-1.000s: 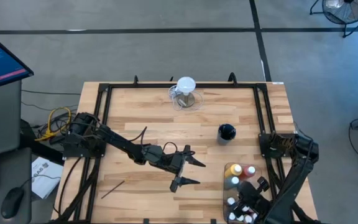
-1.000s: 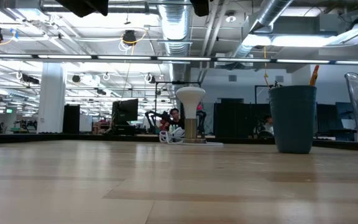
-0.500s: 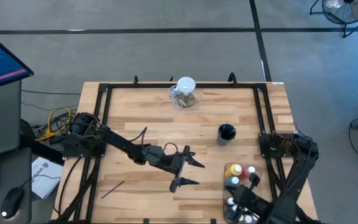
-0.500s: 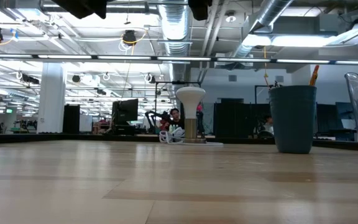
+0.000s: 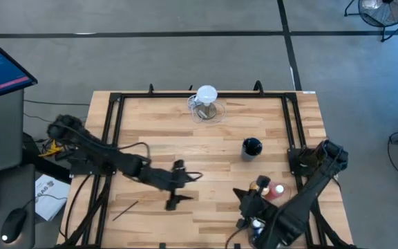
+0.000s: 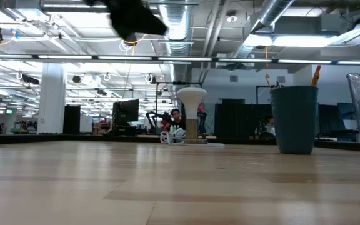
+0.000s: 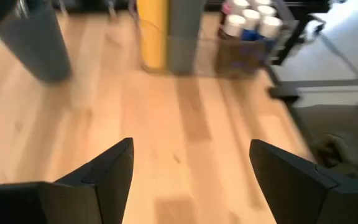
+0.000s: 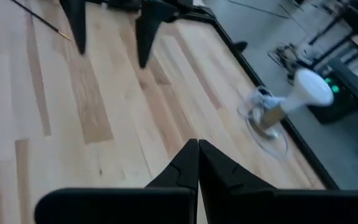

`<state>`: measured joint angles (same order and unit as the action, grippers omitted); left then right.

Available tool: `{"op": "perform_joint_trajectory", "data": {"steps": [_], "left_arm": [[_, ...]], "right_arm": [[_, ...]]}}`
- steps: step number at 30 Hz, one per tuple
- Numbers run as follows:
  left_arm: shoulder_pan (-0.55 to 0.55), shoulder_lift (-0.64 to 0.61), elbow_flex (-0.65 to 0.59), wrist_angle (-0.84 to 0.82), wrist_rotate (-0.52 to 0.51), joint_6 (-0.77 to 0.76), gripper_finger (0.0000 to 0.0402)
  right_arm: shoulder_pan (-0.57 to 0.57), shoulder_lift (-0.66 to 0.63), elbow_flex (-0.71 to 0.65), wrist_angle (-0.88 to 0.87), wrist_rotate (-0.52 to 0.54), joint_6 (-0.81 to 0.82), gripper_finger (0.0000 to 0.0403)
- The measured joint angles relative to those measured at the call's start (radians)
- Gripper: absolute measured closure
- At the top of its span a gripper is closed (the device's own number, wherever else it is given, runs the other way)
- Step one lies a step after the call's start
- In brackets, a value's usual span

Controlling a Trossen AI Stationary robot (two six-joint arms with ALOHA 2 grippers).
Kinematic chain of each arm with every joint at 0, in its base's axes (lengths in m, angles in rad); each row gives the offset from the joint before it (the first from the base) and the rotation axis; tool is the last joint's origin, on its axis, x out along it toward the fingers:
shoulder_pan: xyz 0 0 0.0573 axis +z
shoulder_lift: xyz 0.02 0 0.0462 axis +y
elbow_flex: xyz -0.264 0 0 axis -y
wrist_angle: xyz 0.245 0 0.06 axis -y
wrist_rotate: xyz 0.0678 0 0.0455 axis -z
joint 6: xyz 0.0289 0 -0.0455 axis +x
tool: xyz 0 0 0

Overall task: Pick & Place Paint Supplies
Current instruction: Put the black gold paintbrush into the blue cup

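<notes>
- Both arms have shifted since a second ago: the left jaws [image 5: 175,188] have pulled back toward the left, and the right jaws [image 5: 238,206] have swung out from the bottle cluster toward mid-worktop.
- Left jaws stand wide and empty over bare worktop [image 5: 150,124]; a thin paintbrush [image 5: 125,209] lies on the wood well to their left.
- Ahead of the left jaws stand a dark cup [image 5: 251,147] and the paint bottles [image 5: 267,188].
- Right jaws are pressed together, holding nothing, just left of the paint bottles.
- White bulb-shaped lamp stands far beyond both jaws at the back edge.
</notes>
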<state>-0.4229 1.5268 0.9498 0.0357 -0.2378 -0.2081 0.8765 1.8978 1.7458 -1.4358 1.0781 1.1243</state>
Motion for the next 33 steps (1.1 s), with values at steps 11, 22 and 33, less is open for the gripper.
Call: {"op": "perform_joint_trajectory", "data": {"steps": [11, 22, 33], "left_arm": [[-0.223, -0.284, -0.161, -0.156, -0.062, -0.414, 0.0125], [-0.453, -0.187, -0.161, -0.288, -0.066, -0.86, 0.0206], [-0.462, -0.172, -0.161, -0.7, 0.064, -1.182, 0.0285]], "right_arm": [[-0.166, -0.16, -0.269, 0.916, -0.393, -0.906, 0.0403], [-0.383, -0.268, -0.506, 1.429, -0.927, -1.201, 0.0403], [-0.556, -0.257, -0.51, 1.445, -1.211, -1.258, 0.0403]]}}
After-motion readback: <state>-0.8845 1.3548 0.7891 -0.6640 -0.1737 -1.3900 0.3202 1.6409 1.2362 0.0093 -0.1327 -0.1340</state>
